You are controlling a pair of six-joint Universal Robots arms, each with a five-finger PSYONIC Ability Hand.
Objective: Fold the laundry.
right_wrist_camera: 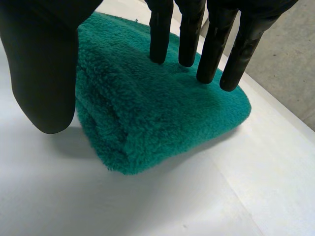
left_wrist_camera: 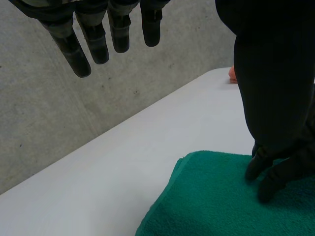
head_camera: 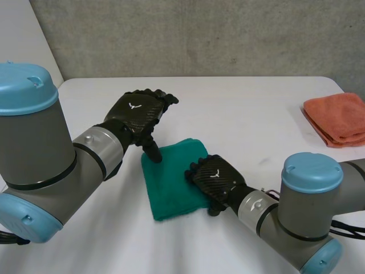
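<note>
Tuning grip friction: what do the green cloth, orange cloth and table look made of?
Green cloth: plush terry or fleece, matte; fuzzy pile shows up close.
Orange cloth: probably similar towelling, folded in soft layers; too far to confirm.
Table: smooth white top, likely laminate or plastic; can't tell which.

no readable text, numbers or brand names anywhere.
only marking: a small white y-shaped emblem (head_camera: 133, 105) on the back of the black left hand (head_camera: 142, 119), same emblem on the black right hand (head_camera: 223, 184); no letters in it.
</note>
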